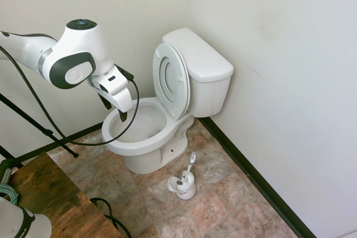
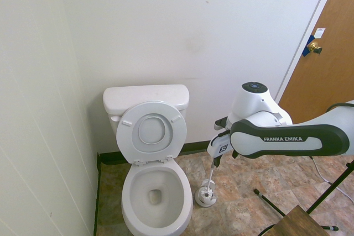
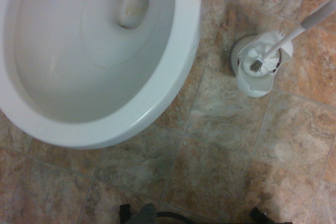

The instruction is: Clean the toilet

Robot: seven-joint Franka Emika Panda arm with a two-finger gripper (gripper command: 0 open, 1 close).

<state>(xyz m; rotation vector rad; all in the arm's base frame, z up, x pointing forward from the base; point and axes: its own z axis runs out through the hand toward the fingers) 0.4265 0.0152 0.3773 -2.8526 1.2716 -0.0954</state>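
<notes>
Hovering end effector (image 1: 113, 109) spread wide and empty over floor beside toilet (image 1: 146, 132), lid up, against the wall; heading for brush (image 1: 188, 169) in holder (image 1: 183, 187), descending straight, gripping handle high

A small white brush holder (image 1: 183, 187) stands on the mottled brown tile floor (image 1: 223, 199), below the claw and off to one side, with a white brush (image 3: 273, 45) leaning in it. A wooden door (image 2: 326, 70) with a brass knob (image 2: 315, 46) stands well behind the claw. A wooden tabletop (image 1: 47, 193) lies lower, near the arm's side.
</notes>
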